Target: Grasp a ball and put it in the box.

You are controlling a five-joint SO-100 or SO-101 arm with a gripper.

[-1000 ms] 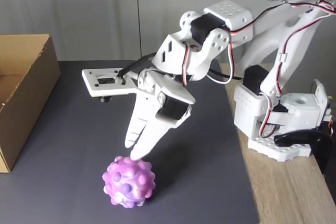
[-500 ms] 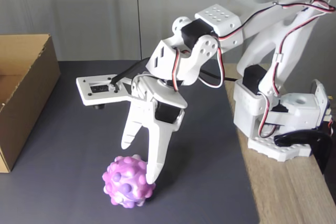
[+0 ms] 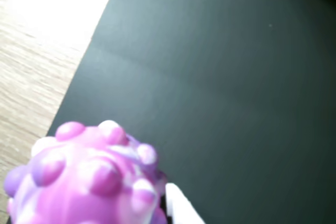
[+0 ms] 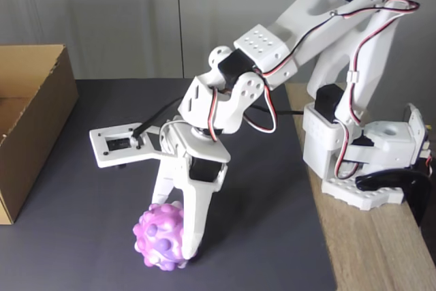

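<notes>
The ball (image 4: 161, 236), round with no long axis, sits on the dark mat (image 4: 82, 189) near its front edge. The open gripper (image 4: 176, 230) straddles it, one finger behind and one at its right in the fixed view. The box (image 4: 37, 124) stands at the mat's left edge.

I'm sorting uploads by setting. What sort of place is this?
Probably a home or hobby desk: a small white arm sits on a wooden tabletop beside a dark mat, with a cardboard box and plain grey wall.
</notes>
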